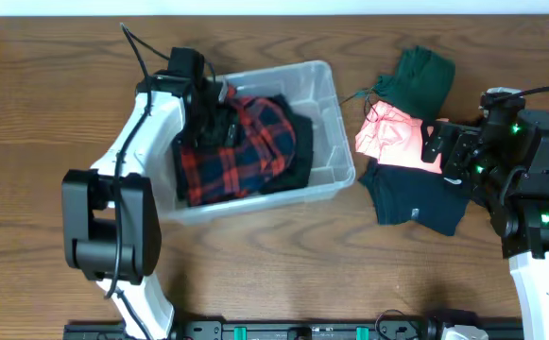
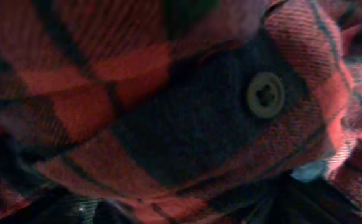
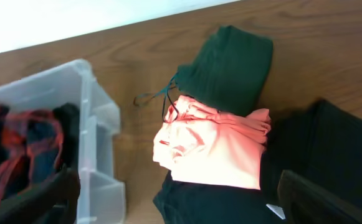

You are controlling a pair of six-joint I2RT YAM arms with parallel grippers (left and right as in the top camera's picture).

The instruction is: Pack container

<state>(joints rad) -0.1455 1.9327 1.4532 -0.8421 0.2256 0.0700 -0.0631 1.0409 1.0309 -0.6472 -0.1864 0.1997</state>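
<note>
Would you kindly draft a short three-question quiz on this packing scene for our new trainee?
1. True or false: the red plaid shirt lies inside the container.
2. Which garment lies on the table between the green garment and the dark garment? A. a pink garment B. a yellow garment C. a white garment
3. Fill in: the right gripper hangs over the garments outside the container with its jaws ____.
Key: 1 true; 2 A; 3 open.
</note>
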